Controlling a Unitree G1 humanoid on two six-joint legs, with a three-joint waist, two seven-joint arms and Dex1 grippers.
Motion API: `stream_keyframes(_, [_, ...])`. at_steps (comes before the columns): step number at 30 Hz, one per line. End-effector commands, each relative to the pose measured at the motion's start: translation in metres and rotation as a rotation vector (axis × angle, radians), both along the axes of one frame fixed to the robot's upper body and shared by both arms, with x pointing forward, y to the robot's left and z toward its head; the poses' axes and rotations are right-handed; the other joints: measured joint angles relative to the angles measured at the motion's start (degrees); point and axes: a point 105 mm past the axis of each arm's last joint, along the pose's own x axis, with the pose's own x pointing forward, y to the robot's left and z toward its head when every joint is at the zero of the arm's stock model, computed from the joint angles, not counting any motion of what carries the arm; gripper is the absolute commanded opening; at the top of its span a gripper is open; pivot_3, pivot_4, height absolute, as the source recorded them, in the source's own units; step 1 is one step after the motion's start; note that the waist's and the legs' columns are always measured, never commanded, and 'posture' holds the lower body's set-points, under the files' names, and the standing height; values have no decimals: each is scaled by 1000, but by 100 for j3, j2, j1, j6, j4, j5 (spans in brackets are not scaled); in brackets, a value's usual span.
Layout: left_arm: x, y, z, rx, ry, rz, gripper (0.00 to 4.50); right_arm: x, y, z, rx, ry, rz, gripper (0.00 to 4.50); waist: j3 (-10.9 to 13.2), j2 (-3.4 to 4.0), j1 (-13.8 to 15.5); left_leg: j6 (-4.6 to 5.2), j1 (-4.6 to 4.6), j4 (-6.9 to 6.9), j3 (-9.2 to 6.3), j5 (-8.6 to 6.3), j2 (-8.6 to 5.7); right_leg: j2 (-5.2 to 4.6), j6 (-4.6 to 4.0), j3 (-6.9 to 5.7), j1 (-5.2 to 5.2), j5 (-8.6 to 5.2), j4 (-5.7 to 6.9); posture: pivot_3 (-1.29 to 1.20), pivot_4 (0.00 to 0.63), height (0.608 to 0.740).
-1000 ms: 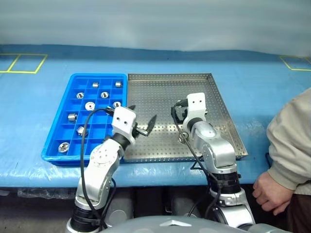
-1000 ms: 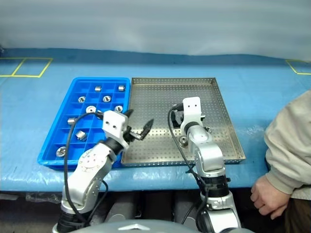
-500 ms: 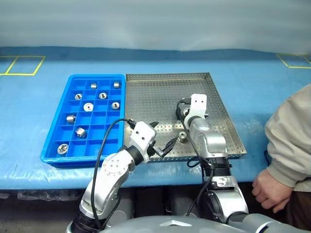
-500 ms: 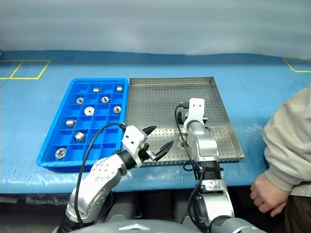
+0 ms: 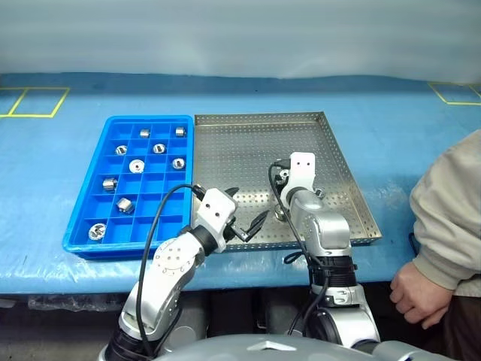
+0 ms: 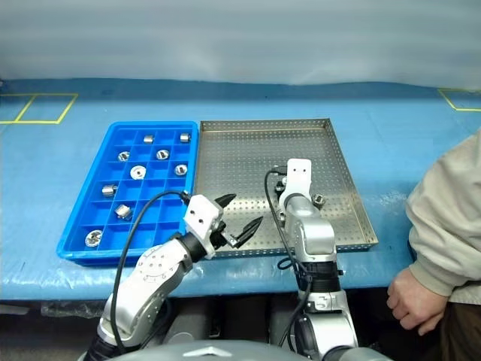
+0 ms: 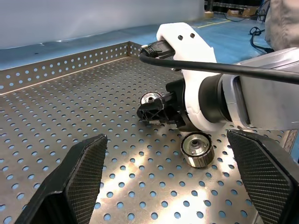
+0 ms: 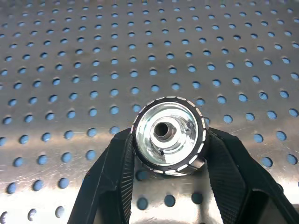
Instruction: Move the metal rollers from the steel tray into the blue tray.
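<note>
The steel tray (image 5: 248,143) lies in the middle of the table, with the blue tray (image 5: 83,218) beside it on the left. Several metal rollers (image 5: 137,165) sit in the blue tray's compartments. My right gripper (image 8: 168,140) is shut on one metal roller (image 8: 168,130), low over the perforated floor near the tray's middle. A second roller (image 7: 196,149) lies loose on the floor just beside that hand. My left gripper (image 5: 246,204) hangs open and empty over the steel tray's near edge, pointing toward the right hand.
A person stands at the right, with a beige sleeve (image 5: 443,218) and a hand (image 5: 417,289) below the table edge. Blue sheeting with yellow tape marks (image 5: 34,98) covers the table.
My right gripper has dipped toward the tray floor and shut on a roller. The left gripper has drawn back toward the tray's near edge and is still open.
</note>
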Motion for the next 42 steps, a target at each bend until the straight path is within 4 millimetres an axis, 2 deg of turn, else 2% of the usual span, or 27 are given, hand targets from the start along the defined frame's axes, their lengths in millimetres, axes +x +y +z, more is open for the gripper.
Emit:
stream_keyframes(1, [2, 1, 18, -32, -71, 9, 4500, 4, 8, 31, -9, -108, 36, 1872, 0, 0, 4, 0, 0, 0, 0, 0, 0, 0, 0, 0, 0, 0, 0, 107, 150, 740])
stream_keyframes(3, [5, 3, 20, -38, -80, 35, 4500, 6, 13, 41, -9, -141, 58, 1872, 0, 0, 4, 0, -1, 0, 0, 0, -1, 0, 0, 0, 0, 0, -1, 119, 150, 740])
stream_keyframes(5, [13, 13, 26, -55, -116, 130, 4500, 10, 29, 56, -16, -189, 154, 1872, 4, 4, 6, 0, -1, 0, 1, 0, -1, 0, 1, 0, -1, 0, -1, 126, 150, 740])
stream_keyframes(10, [25, 45, 37, -60, -190, 364, 4500, 10, 71, 76, -50, -255, 405, 1872, 4, 4, 22, 0, 2, -6, 0, 0, 1, 6, 3, 0, -1, 2, 0, 195, 150, 740])
stream_keyframes(15, [23, 71, 41, -54, -219, 512, 4500, 15, 99, 83, -79, -280, 515, 1872, 4, 2, 183, -1, 6, -26, -5, 1, 0, 6, 10, -4, -1, 7, -2, 314, 150, 740])
stream_keyframes(21, [7, 113, 43, -10, -246, 719, 4500, 14, 138, 84, -79, -290, 657, 1872, 5, 1, 452, -4, 6, -50, -5, 2, -6, 0, 10, -6, -6, 7, -12, 435, 150, 740])
stream_keyframes(24, [0, 126, 42, 14, -255, 792, 4500, 13, 151, 83, -78, -291, 711, 1872, 5, 1, 634, -9, 10, -68, -8, 5, -6, 0, 7, -10, -8, 2, -15, 476, 150, 740])
stream_keyframes(32, [-10, 136, 39, 1, -238, 870, 4500, 17, 168, 71, -62, -261, 771, 1872, 5, 1, 1149, -18, 6, -78, -21, 9, -5, 0, 2, -32, -11, -5, -18, 538, 150, 740])
stream_keyframes(42, [-11, 133, 38, -20, -227, 846, 4500, 19, 163, 55, -33, -208, 755, 1872, 5, 1, 1747, -28, -9, -82, -24, 6, 3, 0, -9, -59, -26, -13, -19, 528, 150, 740])
